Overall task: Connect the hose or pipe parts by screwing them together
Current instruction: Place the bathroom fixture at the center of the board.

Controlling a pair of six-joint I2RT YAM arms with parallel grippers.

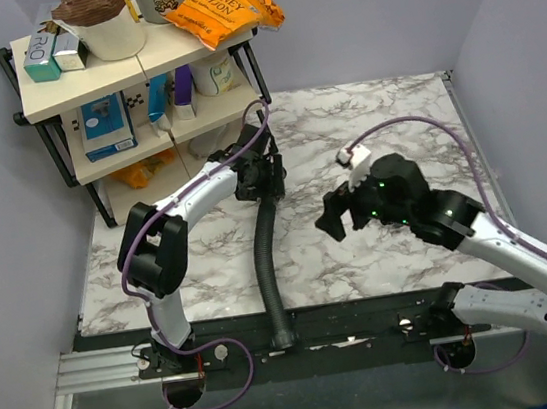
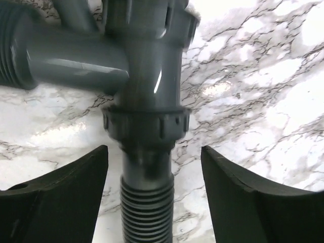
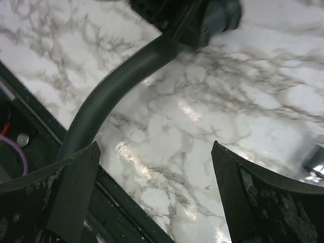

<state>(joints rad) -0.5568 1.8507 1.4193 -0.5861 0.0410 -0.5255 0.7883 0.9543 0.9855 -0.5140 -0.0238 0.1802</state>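
Ring nut (image 2: 146, 126) looks threaded onto the fitting (image 2: 76, 58), maybe. Left gripper (image 2: 154, 150) released, right gripper (image 3: 155, 148) hanging open. Next: grab nut, twist.

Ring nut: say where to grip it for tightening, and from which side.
Grip the ring nut across its ribbed rim, the widest band between fitting and hose. Come in from the hose end, as the open left gripper now stands, one finger either side. The ridges probably give hold for turning.
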